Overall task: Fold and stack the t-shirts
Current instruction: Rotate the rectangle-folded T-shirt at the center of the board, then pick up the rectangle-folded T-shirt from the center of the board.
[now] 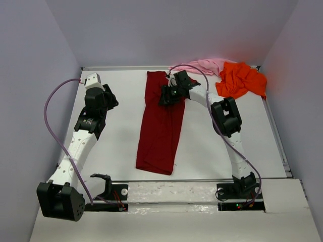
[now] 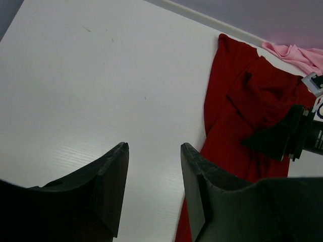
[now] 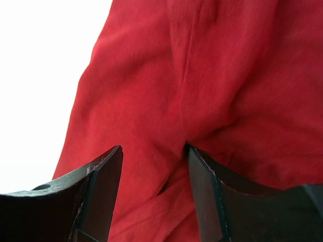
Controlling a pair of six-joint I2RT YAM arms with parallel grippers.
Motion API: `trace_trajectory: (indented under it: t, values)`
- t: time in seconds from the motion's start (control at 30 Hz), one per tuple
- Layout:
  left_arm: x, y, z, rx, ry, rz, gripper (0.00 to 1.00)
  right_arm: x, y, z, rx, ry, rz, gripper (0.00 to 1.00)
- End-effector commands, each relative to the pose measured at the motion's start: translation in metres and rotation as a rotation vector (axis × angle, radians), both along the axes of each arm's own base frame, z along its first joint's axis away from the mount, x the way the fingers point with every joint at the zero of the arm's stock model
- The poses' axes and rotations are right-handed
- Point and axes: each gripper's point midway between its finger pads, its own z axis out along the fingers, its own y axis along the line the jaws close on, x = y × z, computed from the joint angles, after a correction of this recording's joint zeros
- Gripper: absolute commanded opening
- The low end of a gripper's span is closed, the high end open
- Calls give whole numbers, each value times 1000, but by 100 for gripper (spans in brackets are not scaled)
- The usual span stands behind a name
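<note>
The dark red t-shirt (image 1: 159, 126) lies as a long narrow strip down the middle of the table, rumpled at its far end (image 2: 247, 101). The orange t-shirt (image 1: 241, 79) is crumpled at the back right. Beside it, against the back wall, is the pale pink one (image 1: 209, 64) (image 2: 295, 54). My right gripper (image 1: 165, 97) (image 3: 154, 148) is low over the red shirt's far right part. It is open, with wrinkled red cloth (image 3: 202, 75) under and between its fingers. My left gripper (image 1: 111, 100) (image 2: 154, 146) hovers open over bare table left of the shirt.
The white table (image 1: 116, 146) is walled at the back and both sides. A raised rim (image 1: 275, 126) runs along its right side. The right arm's elbow (image 1: 227, 116) stands high right of the red shirt. A purple cable (image 1: 53, 111) loops off the left arm.
</note>
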Motion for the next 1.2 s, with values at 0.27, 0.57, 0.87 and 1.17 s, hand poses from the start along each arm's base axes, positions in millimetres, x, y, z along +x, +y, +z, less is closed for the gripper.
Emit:
trace_trajectory:
  t: [0.27,0.57,0.87,1.17]
  values:
    - [2,-9,18,-16,-58,-32,55,74,-47,-27,-17,3,-74,61]
    - [3,-14,14,-32,-52,-51,55,52,-33,67,109,-112,77,62]
    - [2,-42,8,-122,-52,-154,55,-30,-44,219,217,-327,16,62]
    - [-34,-107,-62,-429,127,-369,54,-152,-92,129,167,-170,-216,61]
